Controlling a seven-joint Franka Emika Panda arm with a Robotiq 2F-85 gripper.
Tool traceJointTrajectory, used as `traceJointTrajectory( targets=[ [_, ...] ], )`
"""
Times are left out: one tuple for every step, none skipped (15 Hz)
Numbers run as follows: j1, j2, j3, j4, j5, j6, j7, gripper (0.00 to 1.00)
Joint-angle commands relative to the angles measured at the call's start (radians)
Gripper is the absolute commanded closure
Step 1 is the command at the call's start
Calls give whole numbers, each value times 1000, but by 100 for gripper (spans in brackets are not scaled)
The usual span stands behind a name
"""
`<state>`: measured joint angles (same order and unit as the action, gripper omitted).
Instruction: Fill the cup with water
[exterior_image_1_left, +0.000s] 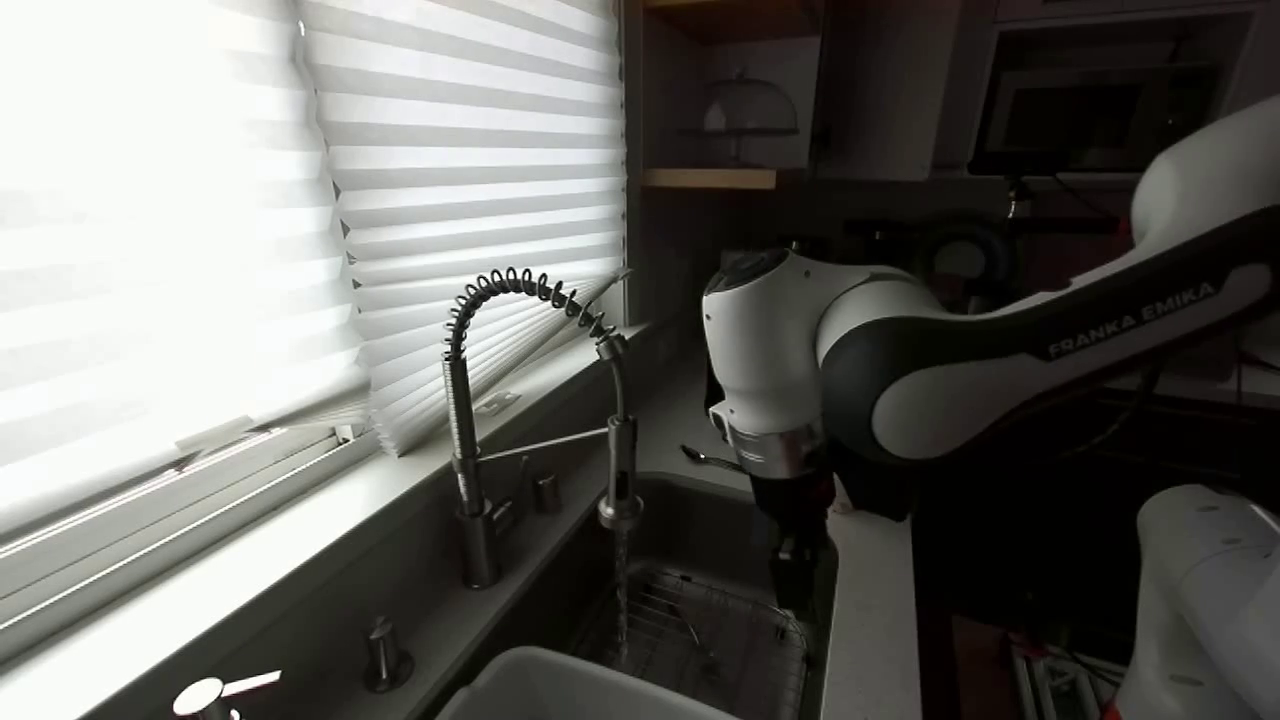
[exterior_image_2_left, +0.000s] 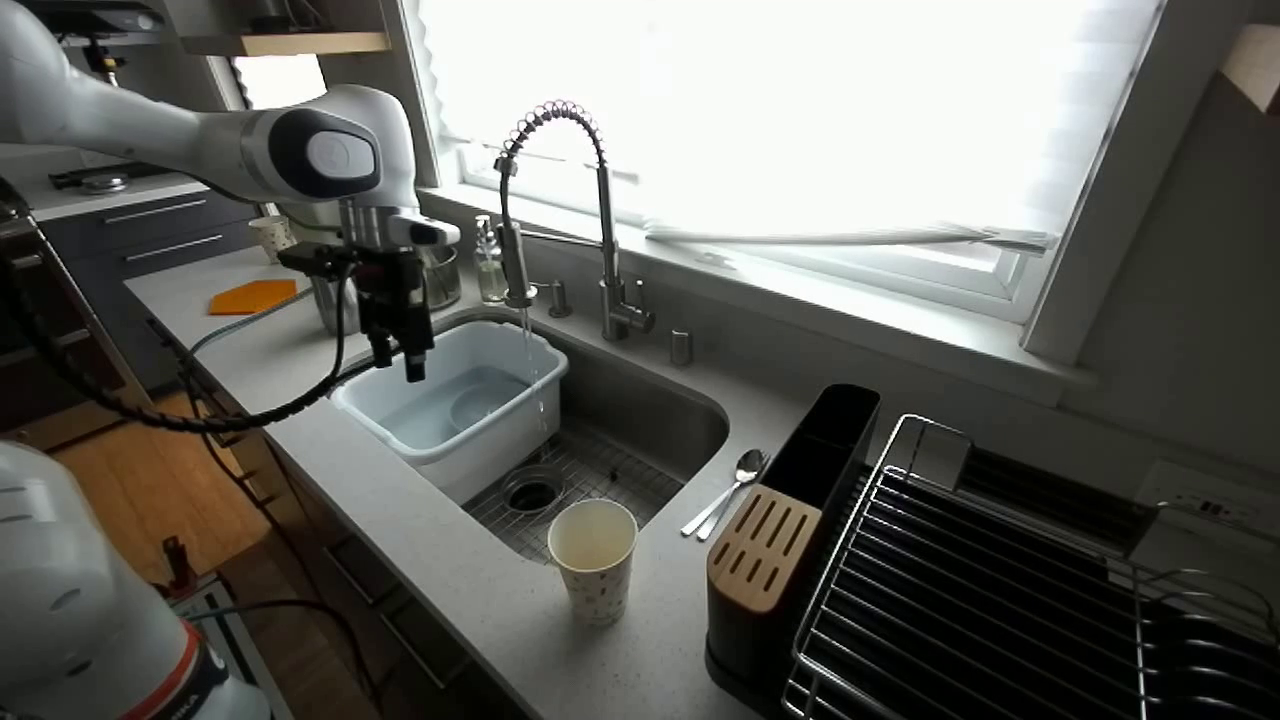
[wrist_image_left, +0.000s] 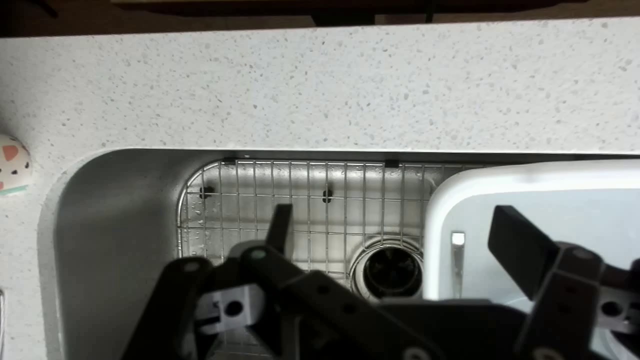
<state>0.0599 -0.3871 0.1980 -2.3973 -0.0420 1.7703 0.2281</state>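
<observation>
Apparent approach stage: claw (wrist_image_left: 394, 222) wide, holding nothing, at or over the front of sink (wrist_image_left: 117, 245). Upright on bench (wrist_image_left: 320, 90), just beside the sink's end away from tub (exterior_image_2_left: 500, 445): cup (exterior_image_2_left: 595, 575), ungrasped. Likely hazards: crushing of the seemingly thin cup from too firm a grip; slipping from too light a grip once heavier; toppling, into the sink or off the bench, from an off-centre approach, with caddy (exterior_image_2_left: 765, 548) close by; missing of the narrow fall of water (exterior_image_1_left: 622, 600) from poor alignment beneath spout (exterior_image_1_left: 621, 470); knocking of the spout from too high a carry; overfilling from late withdrawal. Containers: cup, without visible fill; tub, apparently with liquid (exterior_image_2_left: 422, 415) around a round dish (exterior_image_2_left: 478, 405); sink, with grid (wrist_image_left: 327, 232) and water falling just outside the tub; caddy, dark inside, contents indistinct; far cup (exterior_image_2_left: 272, 238) of similar pattern, interior too small to judge.
</observation>
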Motion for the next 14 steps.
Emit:
traceJointTrajectory(
  targets=[
    [-77,16,-100,11,-55,-21,7,0],
    [-105,14,-140,10,-65,-11,-7,0],
    [-136,4,-184,4,-79,32,-28,0],
    [-158,15,-232,11,-63,59,-62,0],
    [-180,10,-269,8,-66,114,-95,0],
    [-199,10,-308,21,-46,143,-129,0],
    [-215,13,-341,28,-36,177,-163,0],
    [-227,9,-371,37,-23,198,-198,0],
    [-238,8,-396,45,-14,216,-230,0],
    [-245,8,-422,52,3,229,-267,0],
    [-252,7,-441,64,6,225,-305,0],
    [-262,11,-459,73,-1,219,-337,0],
    [-276,22,-481,87,-9,217,-366,0],
    [-285,27,-500,98,-10,208,-395,0]
  ],
)
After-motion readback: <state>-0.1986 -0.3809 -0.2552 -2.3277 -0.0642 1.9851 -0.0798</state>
